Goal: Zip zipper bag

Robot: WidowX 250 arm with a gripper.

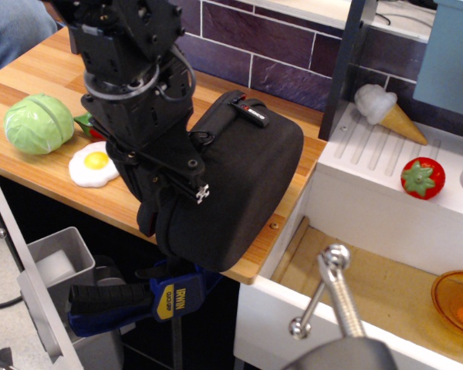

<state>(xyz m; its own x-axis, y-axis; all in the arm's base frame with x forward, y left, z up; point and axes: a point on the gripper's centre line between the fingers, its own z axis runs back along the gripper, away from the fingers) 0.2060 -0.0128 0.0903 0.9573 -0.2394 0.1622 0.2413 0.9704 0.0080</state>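
Pincer (174, 181) black, reaching down from the top left, pressed against the left face of the zipper bag (235, 181); its fingers are black on black, so cannot tell if they are apart, together or clamped on anything. Small white fitting shows at its lower tip, right on the bag's left edge seam.

Bench (54, 73): wooden top, running left to right, ending at a white toy sink unit (386, 193).

Zipper bag: large black rounded case standing on the bench's front right corner, bulging past the front edge, directly right of and touching the pincer. Red-white logo tag on its top strap.

Blue clamp (131, 297) under the bench edge, below the bag.

Green cabbage toy (38, 123) on the bench, well left of the bag.

Fried egg toy (92, 166) just beside the arm, left of it.

Ice cream cone (386, 108) and strawberry (422, 177) on the white unit, right.
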